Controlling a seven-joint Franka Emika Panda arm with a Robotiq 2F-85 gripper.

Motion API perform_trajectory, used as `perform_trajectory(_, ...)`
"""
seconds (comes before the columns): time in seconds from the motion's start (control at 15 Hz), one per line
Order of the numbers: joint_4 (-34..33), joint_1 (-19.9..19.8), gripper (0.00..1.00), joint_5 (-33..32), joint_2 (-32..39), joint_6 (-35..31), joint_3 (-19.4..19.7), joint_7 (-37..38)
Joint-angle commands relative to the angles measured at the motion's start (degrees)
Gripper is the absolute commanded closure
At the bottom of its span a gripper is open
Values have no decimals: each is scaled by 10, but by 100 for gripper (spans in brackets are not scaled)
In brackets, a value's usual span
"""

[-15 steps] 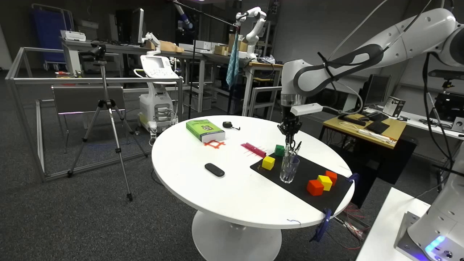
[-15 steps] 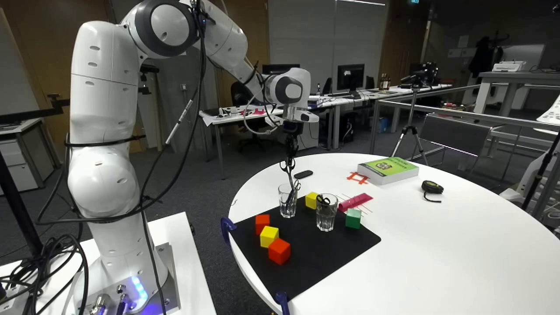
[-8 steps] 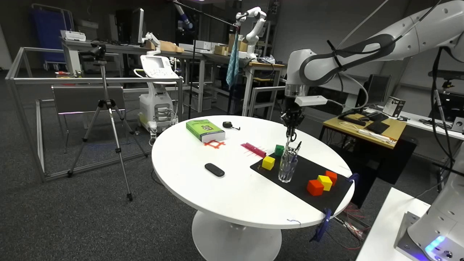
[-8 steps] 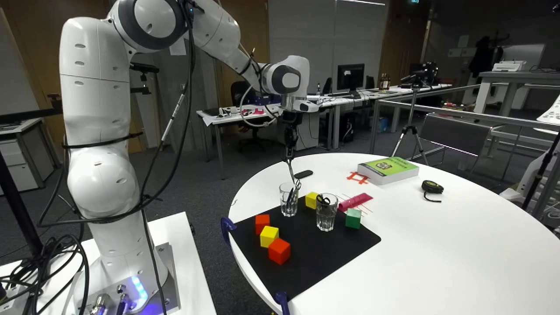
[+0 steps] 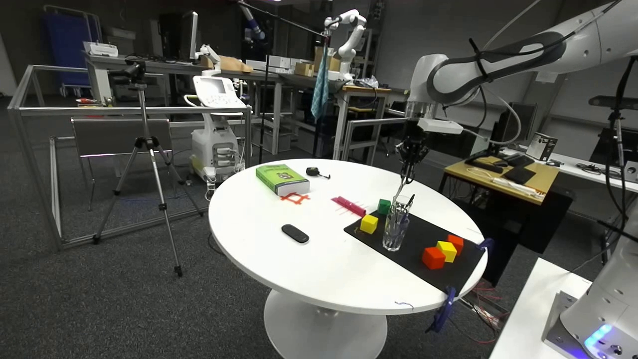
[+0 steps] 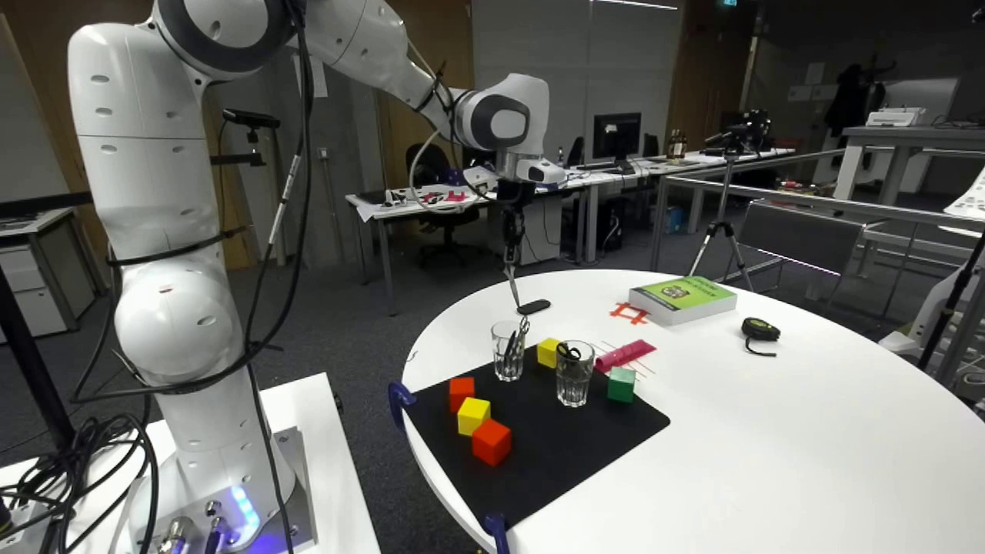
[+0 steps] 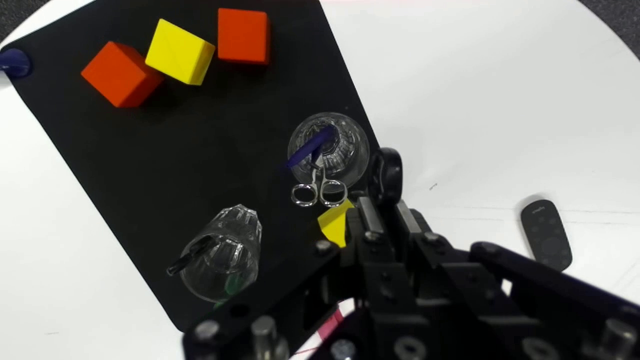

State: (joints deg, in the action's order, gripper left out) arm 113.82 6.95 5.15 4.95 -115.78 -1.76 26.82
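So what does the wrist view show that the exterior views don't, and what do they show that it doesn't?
Only the wrist view looks down through the mouth of a glass to its base, and makes out a small marking on the black remote. Only the exterior views show the green book, the tape measure and the tripod. All share the gripper holding what look like black-handled scissors, the black mat and its row of red, yellow and red blocks.

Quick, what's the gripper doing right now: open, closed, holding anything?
Gripper: closed, holding the black-handled scissors by the handle end.
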Motion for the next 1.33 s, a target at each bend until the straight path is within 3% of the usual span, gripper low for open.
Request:
perform_trajectory(0.0, 47, -23, 98, 20, -52, -27, 4, -13)
perform_trajectory(0.67, 61, -75, 98, 58, -67, -66, 33, -12)
perform_trajectory(0.87, 59, -81, 98, 75, -65, -70, 38, -15)
perform_trajectory(0.93, 40, -78, 90, 54, -45, -54, 34, 0)
perform_trajectory(1.27, 40, -80, 90, 59, -45, -55, 35, 0)
